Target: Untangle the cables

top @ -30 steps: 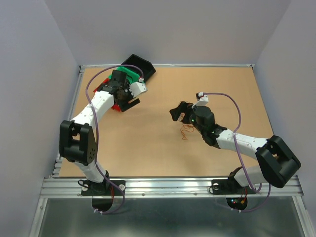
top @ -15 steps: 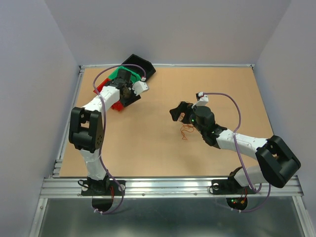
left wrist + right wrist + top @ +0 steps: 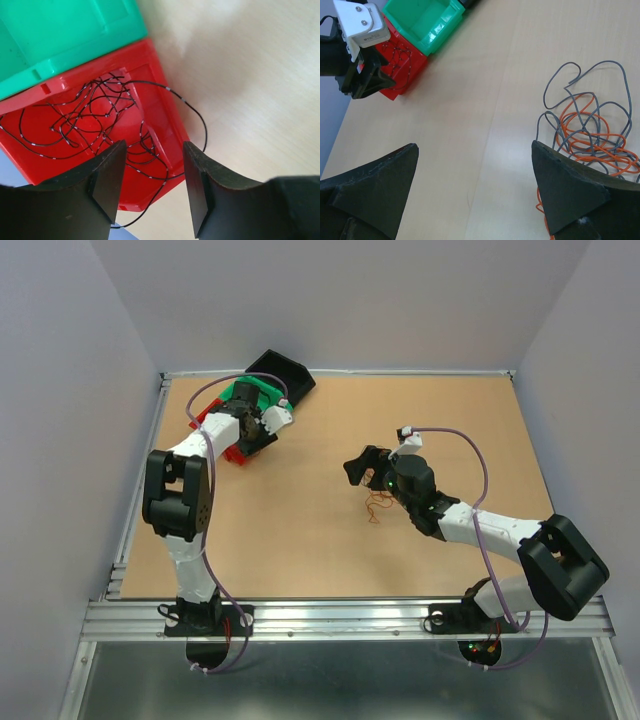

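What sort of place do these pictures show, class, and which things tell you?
Probably a robotics lab test cell: a left arm and right arm bolted to a metal rail, plain grey walls around a wooden table, and small sorting bins, red bin and green bin.

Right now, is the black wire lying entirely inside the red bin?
No: the black wire is mostly piled in the red bin, but one loop hangs out over the rim above the table.

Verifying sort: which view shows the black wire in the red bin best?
Left wrist: black wire close up, coiled in the red bin, one loop over its rim. Right wrist shows faint dark lines there; top external, left arm mostly covers the bin.
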Tool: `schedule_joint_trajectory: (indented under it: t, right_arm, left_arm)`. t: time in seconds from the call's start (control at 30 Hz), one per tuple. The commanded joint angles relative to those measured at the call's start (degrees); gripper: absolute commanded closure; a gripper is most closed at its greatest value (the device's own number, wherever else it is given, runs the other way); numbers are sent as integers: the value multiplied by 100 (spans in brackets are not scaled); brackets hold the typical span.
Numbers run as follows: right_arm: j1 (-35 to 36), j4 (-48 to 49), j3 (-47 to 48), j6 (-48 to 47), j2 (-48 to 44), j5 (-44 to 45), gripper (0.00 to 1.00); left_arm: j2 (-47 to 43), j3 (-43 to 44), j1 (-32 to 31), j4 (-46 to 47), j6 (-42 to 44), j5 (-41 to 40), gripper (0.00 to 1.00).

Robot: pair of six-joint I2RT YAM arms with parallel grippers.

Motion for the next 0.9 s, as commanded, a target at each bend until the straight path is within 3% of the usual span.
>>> schedule_joint_trajectory:
  t: [0.0, 0.47, 0.7, 0.87]
  right_arm:
    - [4, 323, -65, -97, -113, 27, 0]
    - [-5, 315, -57, -106, -131, -8, 0]
    - [-5, 323, -57, -106, -122, -17, 0]
    - [-5, 323, -57, -106, -96, -17, 0]
  left_arm:
    - [-191, 185, 161, 180, -94, 33, 40]
    - [-1272, -104, 267, -12, 177, 788, 27]
    - [-1256, -684, 153, -57, 301, 903, 11]
    - [-1106, -834, 12, 92, 292, 824, 9]
